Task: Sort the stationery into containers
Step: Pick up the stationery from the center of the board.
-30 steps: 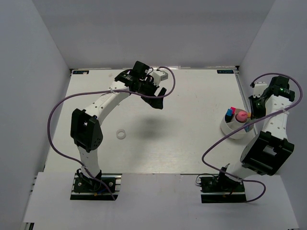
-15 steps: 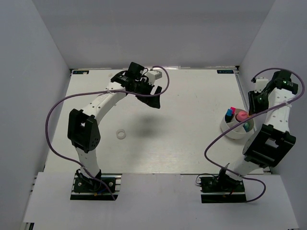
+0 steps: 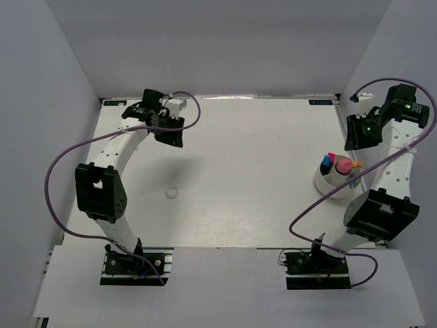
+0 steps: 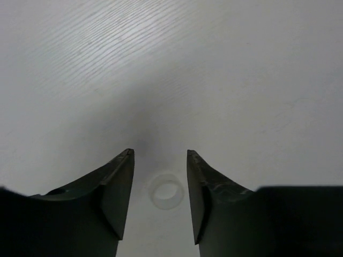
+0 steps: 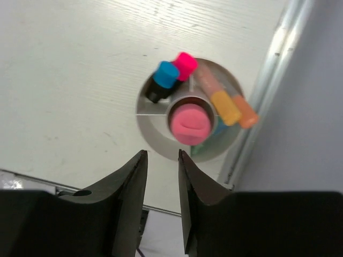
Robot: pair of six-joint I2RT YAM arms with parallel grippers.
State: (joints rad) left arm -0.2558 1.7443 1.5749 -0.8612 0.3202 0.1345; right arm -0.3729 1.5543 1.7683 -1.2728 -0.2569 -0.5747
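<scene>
Since the earlier frame we are seeing the left arm swing a little to the left over the back half of the table (image 3: 259,137). The right arm is lifting back and away from the white cup (image 3: 333,184).

The left gripper (image 4: 159,153) is standing with its jaws part-way apart and nothing between them. The right gripper (image 5: 161,155) is showing a narrower gap, also empty, and it is hanging above the cup's far rim.

The white ring (image 4: 166,191) is lying flat on the bare table with its hole facing up. In the left wrist view it is showing centred in the gap between the two fingers. In the top view it is lying on the side of the gripper toward the arm bases, apart from the fingers and not under them. Being round, it has no long axis, so we judge any jaw angle will do. The left arm is the nearer one by far.

The cup is sitting near the right edge. The blue-capped marker (image 5: 165,75), the magenta-capped marker (image 5: 186,64) and the big pink-capped one (image 5: 188,123) are standing caps up. The orange markers (image 5: 231,107) are leaning, their long axes tilting toward the right wall.
</scene>
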